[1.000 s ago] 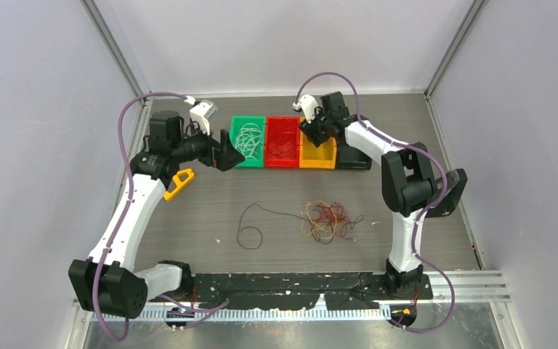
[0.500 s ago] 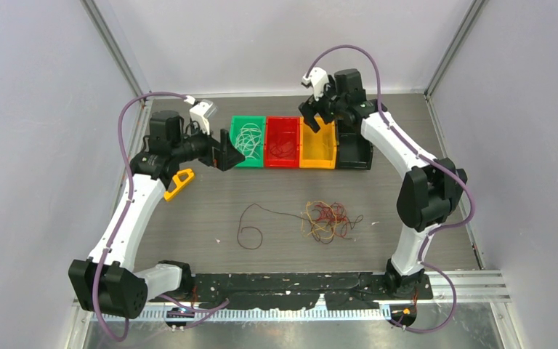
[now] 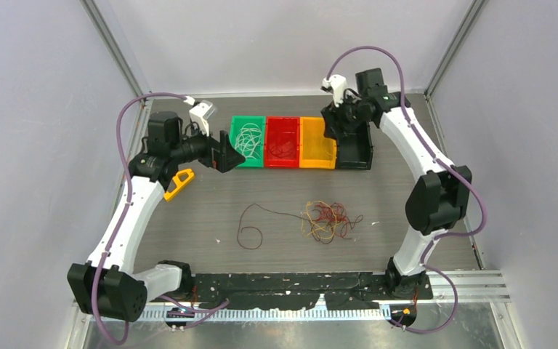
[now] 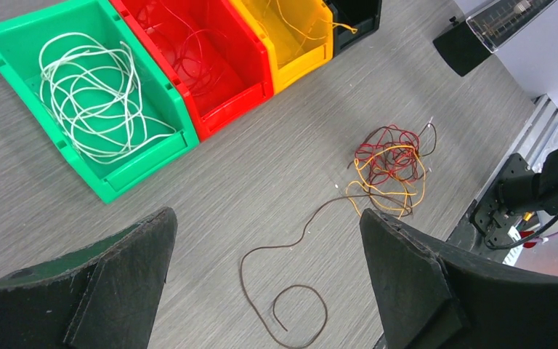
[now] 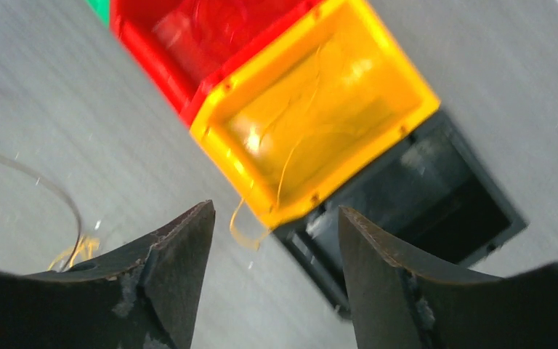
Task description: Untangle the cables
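The cables lie on the table as a red, yellow and brown tangle point(image 3: 327, 220) point(image 4: 391, 161). One dark brown cable point(image 3: 251, 234) point(image 4: 241, 265) trails left from it and ends in a loop. My left gripper point(image 3: 225, 154) point(image 4: 267, 218) hangs open and empty beside the green bin point(image 3: 247, 164), well above the brown cable. My right gripper point(image 3: 334, 125) point(image 5: 276, 211) is open and empty above the seam between the yellow bin point(image 3: 317, 165) point(image 5: 312, 109) and the black bin point(image 3: 354, 166) point(image 5: 421, 211). A yellow cable point(image 5: 235, 231) droops over the yellow bin's near rim.
Whitish wires point(image 4: 87, 94) fill the green bin point(image 4: 145, 163), and red wires lie in the red bin point(image 3: 282, 165) point(image 4: 225, 109). All the bins stand in a row at the back. A yellow-orange handle point(image 3: 179, 183) lies by the left arm.
My right gripper has risen and swung right, from inside the yellow bin to above the black bin's edge. The left arm and the tangle have not moved.
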Motion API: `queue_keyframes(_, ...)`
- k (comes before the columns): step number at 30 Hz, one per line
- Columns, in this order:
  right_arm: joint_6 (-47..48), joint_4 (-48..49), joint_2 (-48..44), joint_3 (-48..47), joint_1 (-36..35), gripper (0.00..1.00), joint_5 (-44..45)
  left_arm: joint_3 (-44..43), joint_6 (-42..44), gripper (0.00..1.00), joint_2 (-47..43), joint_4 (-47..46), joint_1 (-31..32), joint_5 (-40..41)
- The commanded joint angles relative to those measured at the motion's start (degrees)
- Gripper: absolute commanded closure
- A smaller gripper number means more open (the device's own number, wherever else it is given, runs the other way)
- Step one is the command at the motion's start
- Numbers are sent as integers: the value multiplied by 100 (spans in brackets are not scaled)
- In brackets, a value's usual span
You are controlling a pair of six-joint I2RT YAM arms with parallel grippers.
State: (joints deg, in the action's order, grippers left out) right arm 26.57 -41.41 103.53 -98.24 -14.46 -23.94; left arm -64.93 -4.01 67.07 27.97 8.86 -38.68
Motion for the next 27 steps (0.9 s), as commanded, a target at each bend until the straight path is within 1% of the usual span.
queue_keyframes(1,588,-1347,-814,423,167,34,-555,86,207,0,-317,-37,-34,-126)
queue_keyframes(2,670,-1389,-880,581,161,36,-570,107,202,1,-323,-29,-34,-147)
queue_keyframes(5,720,-1501,-815,699,110,39,-526,106,195,0,-297,12,-34,-196)
queue_keyframes(11,835,-1763,-206,364,-30,41,-374,27,219,0,-260,58,-29,-204)
queue_keyframes(16,880,-1500,133,294,-201,44,95,12,234,0,-242,60,-34,-154)
queue_keyframes(20,852,-1192,345,136,-276,59,413,16,256,0,-238,77,-31,-125)
queue_keyframes(21,851,-1158,392,128,-281,65,446,14,260,1,-230,85,-33,-116)
queue_keyframes(22,855,-1097,412,87,-291,68,510,15,274,0,-234,93,-27,-110)
queue_keyframes(24,857,-1048,479,9,-294,81,553,36,279,0,-241,104,-34,-82)
queue_keyframes(25,843,-1024,514,-19,-294,91,564,40,291,1,-243,104,-33,-73)
queue_keyframes(27,827,-921,562,-106,-301,94,581,37,306,0,-239,108,-29,-57)
